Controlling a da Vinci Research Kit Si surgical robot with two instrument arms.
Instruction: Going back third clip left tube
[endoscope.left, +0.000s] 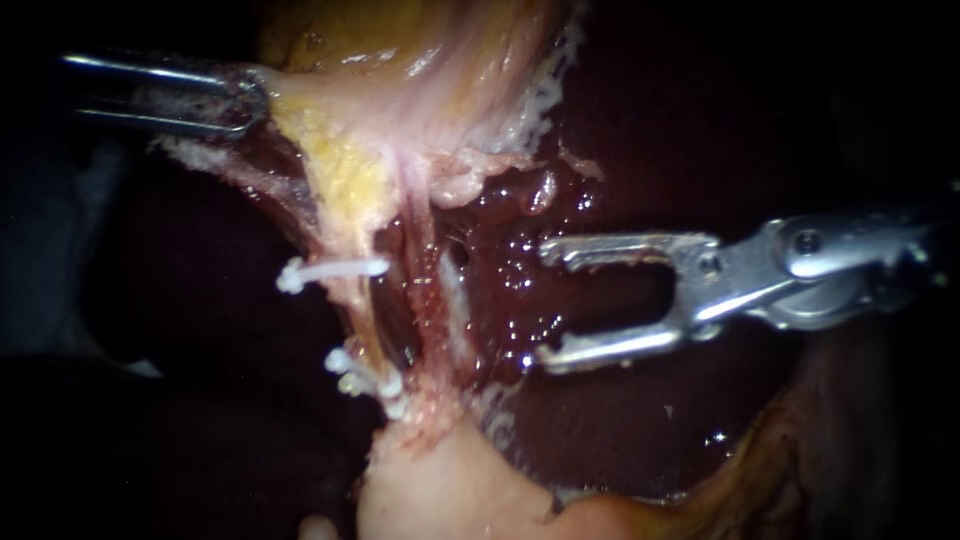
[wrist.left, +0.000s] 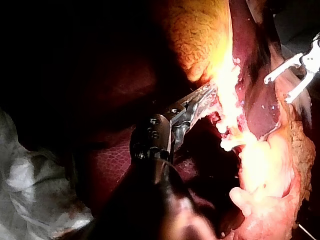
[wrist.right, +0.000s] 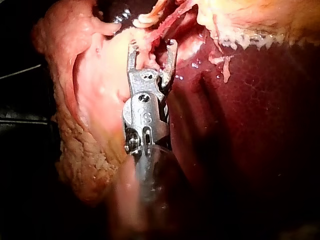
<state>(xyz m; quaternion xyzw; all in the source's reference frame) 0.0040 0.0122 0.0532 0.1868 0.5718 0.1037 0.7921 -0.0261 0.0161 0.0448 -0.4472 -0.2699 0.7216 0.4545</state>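
- Shows the right instrument (endoscope.left: 548, 305) with jaws spread wide and empty, poised over the liver (endoscope.left: 620, 430), near the tubes yet clear of them.
- Shows the left instrument (endoscope.left: 235, 100) with jaws closed on the pale yellow tissue (endoscope.left: 330, 140) above the tubes, seemingly drawing it taut.
- Locates the left tube (endoscope.left: 352, 310) running down from that tissue to the pale lump (endoscope.left: 440, 490), bearing one upper clip (endoscope.left: 335, 270) and two lower clips (endoscope.left: 365, 382) set close together.
- Leaves the right tube (endoscope.left: 428, 300), just beside it, bare.
- Looks like a backing-out step for the right instrument, with three clips seated on the left tube.
- Could snag the right tube or a clip's free end by backing out on a slant with jaws this wide; safer to pull straight along the shaft.
- Could scrape or nick the wet, glistening liver by dipping the lower jaw on the way out.
- Could drag a clip along the left tube, or tear that thin strand, by pulling harder with the left instrument.
- Could let the tubes slacken and fold toward the open jaws by losing the left grip on slippery tissue.
- Cannot judge depth between jaws and tubes from the endoscope alone.
- Finds pale tissue close ahead of the tips in the right wrist view, hence probably little margin.
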